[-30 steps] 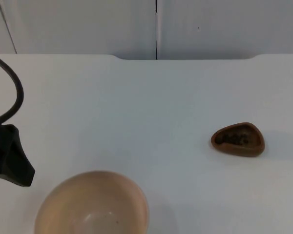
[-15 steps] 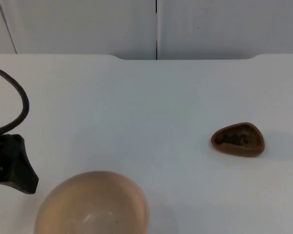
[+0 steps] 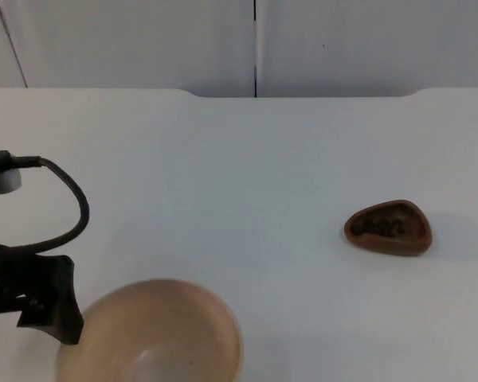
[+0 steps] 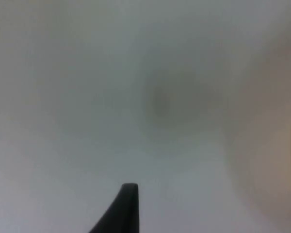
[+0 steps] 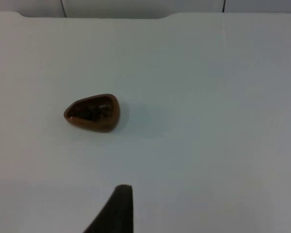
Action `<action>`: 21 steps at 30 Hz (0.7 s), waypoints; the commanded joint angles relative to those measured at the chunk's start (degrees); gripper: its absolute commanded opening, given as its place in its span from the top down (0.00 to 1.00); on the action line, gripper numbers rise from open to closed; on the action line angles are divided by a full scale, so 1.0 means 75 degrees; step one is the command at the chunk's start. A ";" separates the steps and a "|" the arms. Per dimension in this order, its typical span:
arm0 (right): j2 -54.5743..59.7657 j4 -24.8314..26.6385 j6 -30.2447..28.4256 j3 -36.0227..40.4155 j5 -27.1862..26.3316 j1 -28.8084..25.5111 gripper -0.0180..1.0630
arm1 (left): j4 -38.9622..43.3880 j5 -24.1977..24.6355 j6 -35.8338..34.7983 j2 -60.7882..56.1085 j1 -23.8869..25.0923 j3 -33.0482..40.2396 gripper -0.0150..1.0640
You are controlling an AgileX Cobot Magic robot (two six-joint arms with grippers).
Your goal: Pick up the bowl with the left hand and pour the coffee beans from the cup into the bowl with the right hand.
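Note:
A wide beige bowl (image 3: 155,334) stands empty at the table's front left. My left gripper (image 3: 54,309) hangs close against the bowl's left rim; in the left wrist view the bowl (image 4: 276,145) is a pale beige blur beside the black fingertip (image 4: 126,204). A small brown cup (image 3: 388,228) with dark coffee beans inside sits on the right half of the table. The right wrist view looks onto the cup (image 5: 93,112) from a distance, well ahead of the black fingertip (image 5: 119,206); the right arm waits.
The white table top (image 3: 247,175) runs back to the grey partition wall (image 3: 255,44), which has a vertical seam in its middle. Open table lies between bowl and cup.
My left gripper has come down, closing in on the bowl's left rim. Bowl and cup have stayed in place.

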 commanded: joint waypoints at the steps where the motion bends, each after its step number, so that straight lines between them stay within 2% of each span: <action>1: -0.0022 -0.0025 -0.0041 0.0025 -0.0064 -0.0035 0.01 | 0.0070 -0.0131 -0.0073 0.0030 -0.0052 0.0012 0.05; 4: -0.0022 -0.0025 -0.0041 0.0025 -0.0064 -0.0035 0.01 | 0.0070 -0.0176 -0.0073 0.0030 -0.0052 0.0027 0.05; 7: -0.0022 -0.0039 -0.0073 0.0025 -0.0064 -0.0035 0.01 | 0.0012 -0.0484 -0.0073 0.0030 -0.0052 0.0223 0.05; 14: -0.0022 -0.0053 -0.0073 0.0025 -0.0064 -0.0035 0.01 | 0.0022 -0.0531 0.0034 0.0030 -0.0052 0.0225 0.05; 18: -0.0022 -0.0051 -0.0104 0.0025 -0.0064 -0.0035 0.01 | 0.0109 -0.0528 0.0034 0.0030 -0.0424 0.0225 0.05; 21: -0.0022 -0.0051 -0.0134 0.0025 -0.0064 -0.0035 0.01 | 0.0393 -0.0766 -0.0142 0.0030 -0.0682 0.0225 0.05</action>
